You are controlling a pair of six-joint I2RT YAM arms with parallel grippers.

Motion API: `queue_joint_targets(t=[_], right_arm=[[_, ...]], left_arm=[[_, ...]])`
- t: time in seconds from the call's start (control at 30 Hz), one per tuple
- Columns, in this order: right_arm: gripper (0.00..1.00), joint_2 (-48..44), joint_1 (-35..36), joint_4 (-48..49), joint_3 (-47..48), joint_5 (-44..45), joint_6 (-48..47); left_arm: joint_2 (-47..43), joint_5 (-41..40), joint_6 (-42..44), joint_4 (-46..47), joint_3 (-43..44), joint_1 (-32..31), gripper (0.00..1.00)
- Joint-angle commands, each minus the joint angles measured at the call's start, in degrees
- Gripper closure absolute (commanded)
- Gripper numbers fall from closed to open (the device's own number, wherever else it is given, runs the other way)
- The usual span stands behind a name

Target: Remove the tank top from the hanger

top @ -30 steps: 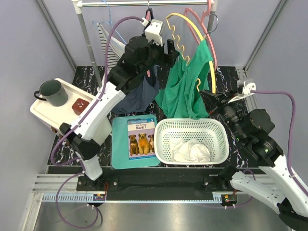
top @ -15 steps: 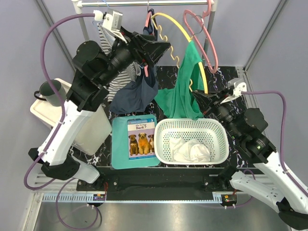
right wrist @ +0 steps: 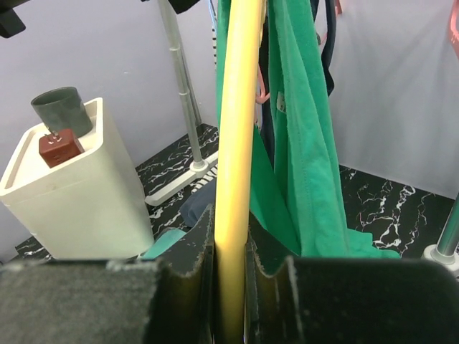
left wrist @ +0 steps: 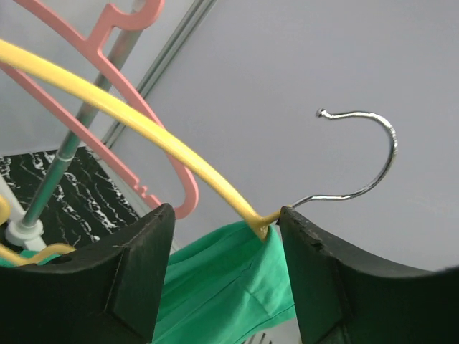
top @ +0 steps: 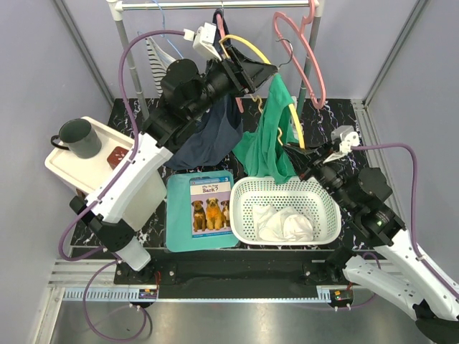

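Since half a second ago the left arm has shifted a little and turned at the top of the yellow hanger (right wrist: 233, 107), and the hanger has tipped further over, its upper curve now lying close under the metal rail (top: 186, 5). The worktop (top: 337, 115) is black with white marble veining. On it, in front of the arms, sits a white plastic basket (top: 240, 204), oval with perforated walls and crumpled white cloth inside. The green tank top (top: 269, 143) is still on the hanger. It hangs in long soft folds from the hanger's upper end down to the basket's far rim, between the two end effectors. It is a smooth, thin knit in plain bright green with narrow stitched edges along its openings, gathered into a narrow bunch rather than spread flat. A dark navy garment (top: 208, 140) droops just left of it. The hanger is a glossy round plastic bar, curved, ending in a thin chrome wire hook (left wrist: 392, 147) that shows against the bare wall. A pink plastic hanger (top: 313, 79) hangs on the rail beside it. The left end effector (left wrist: 226, 215) has its black fingers apart, straddling the hanger's neck and the top of the green fabric. The right end effector (right wrist: 231, 236) is clamped on the hanger's lower bar.
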Motion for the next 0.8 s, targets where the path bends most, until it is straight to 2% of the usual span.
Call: queue_joint_targets(t=[0.0,0.3,0.53,0.57,0.6,0.67,0.73,0.77], right_arm=[[1.0,-3.4,0.56,8.25,-0.78,-5.97,-2.16],[1.0,-6.22,0.65,8.51,-3.07,-6.84,-0.41],[0.99,-6.57,0.65,7.63,-3.94,-4.31,-0.15],[0.99,-6.74,0.65,7.37,-4.21,-3.69,0.12],[0.98,-6.74,0.73,7.28,-4.82,-0.38,0.47],[0.87,-6.66,0.65,6.93,-5.35,2.98,1.35],[0.85,-5.52,0.65,6.14,-5.0,8.95,3.63],[0.79,-4.9,0.65,4.83,-4.39,12.54,4.59]], left_arm=[[0.3,-2.21,-2.28,5.61,0.43,0.28,0.39],[-1.1,-4.31,-2.29,10.34,-2.64,-0.51,0.42],[0.74,-4.67,1.57,10.44,0.43,-1.65,0.87],[1.0,-5.8,3.15,10.36,1.39,-2.0,0.97],[1.18,-6.6,6.56,10.44,1.66,-2.88,1.0],[1.44,-9.22,10.0,11.84,1.93,-3.85,1.0],[2.14,-9.24,14.14,13.6,1.93,-4.29,1.0],[3.19,-9.16,15.54,14.74,2.71,-4.38,1.0]])
